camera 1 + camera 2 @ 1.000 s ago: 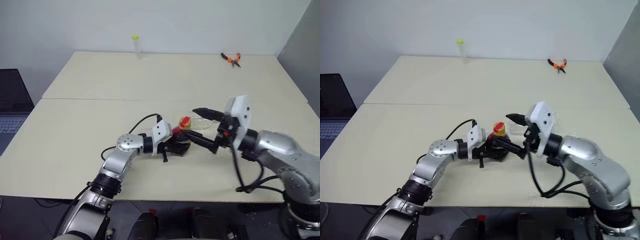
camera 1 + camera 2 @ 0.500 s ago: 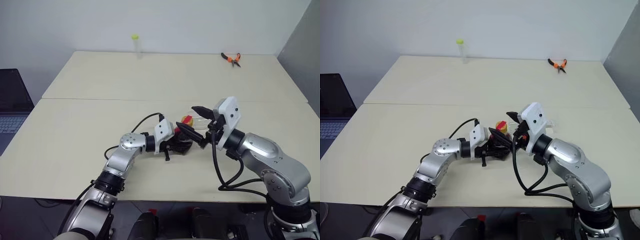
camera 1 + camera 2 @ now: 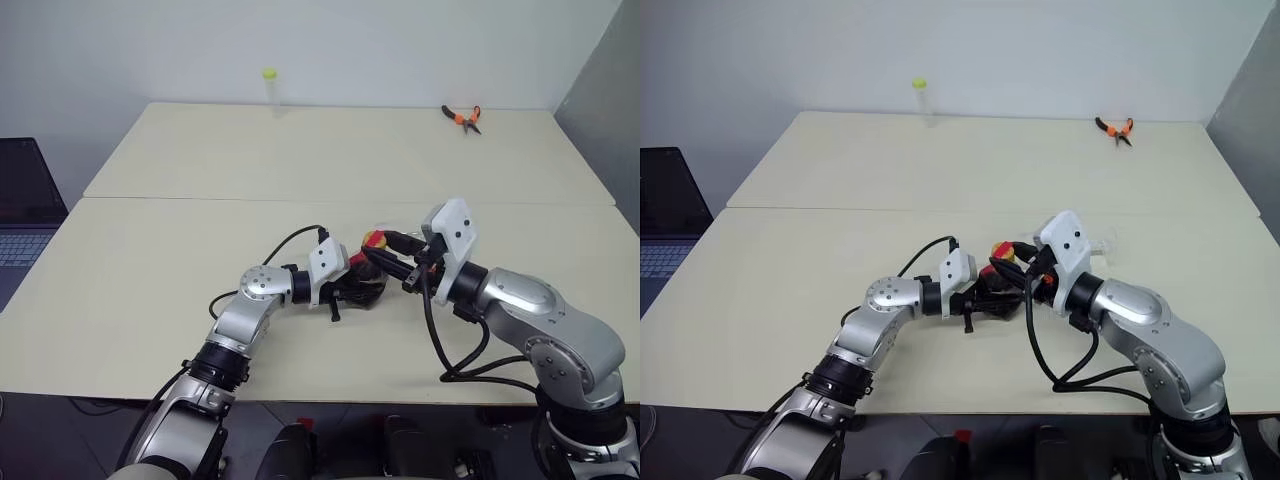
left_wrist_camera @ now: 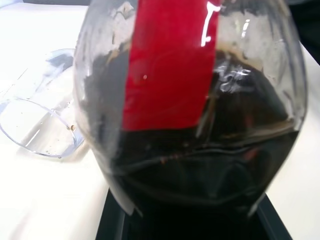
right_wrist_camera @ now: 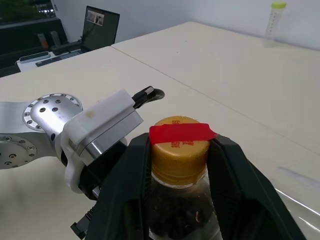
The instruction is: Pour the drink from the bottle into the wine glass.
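Cap grip, before pouring: my left claw clenched on the bottle, my right claw set around the cap.

The bottle stands near the middle of the table, the drink filling its lower body. My right fingers flank the yellow cap and touch its sides, so I read them as gripping it. The glass lies on its side just behind the bottle, not upright. Risks, as I judge them: the right fingers slip on the smooth cap when twisting; the bottle turns with the cap if my left grip is too weak; a squeezed body spills drink once opened; the lying glass gets knocked and rolls away, and it cannot take a pour until stood up.
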